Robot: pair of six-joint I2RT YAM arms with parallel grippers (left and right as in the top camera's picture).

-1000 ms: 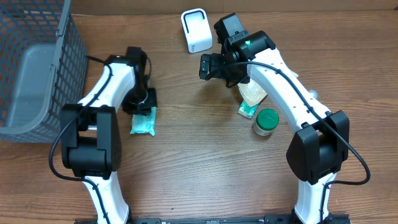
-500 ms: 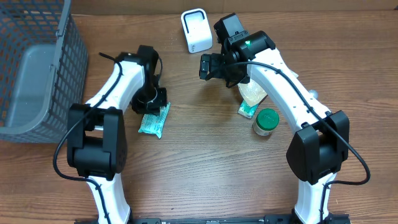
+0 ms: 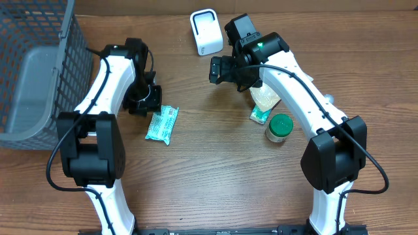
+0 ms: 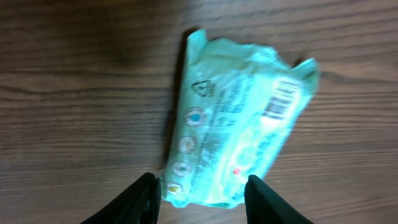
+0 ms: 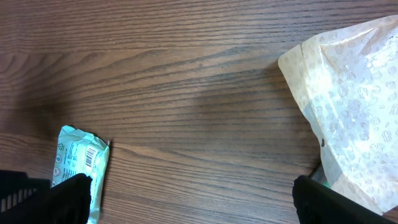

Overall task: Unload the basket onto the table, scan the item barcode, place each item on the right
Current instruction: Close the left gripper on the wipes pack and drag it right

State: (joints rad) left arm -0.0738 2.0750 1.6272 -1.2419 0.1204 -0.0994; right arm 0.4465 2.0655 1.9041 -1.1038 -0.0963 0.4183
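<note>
Green packet (image 4: 233, 124): barcode, recycling mark, round icons facing up; small print unreadable. Left gripper (image 4: 202, 186) jaws part-open, packet flat on table below tips, ungripped. Right gripper (image 5: 189, 186) jaws wide, empty.

we note a mint-green packet (image 4: 230, 137) bearing a black-and-white barcode (image 4: 281, 99), a brown wood-grain table (image 3: 215, 176) and a grey mesh basket (image 3: 59, 39).

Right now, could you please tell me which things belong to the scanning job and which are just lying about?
Job: teal packet, barcode up; white scanner; left end effector.
Lying about: wire basket; green-lidded jar; pale bag.
</note>
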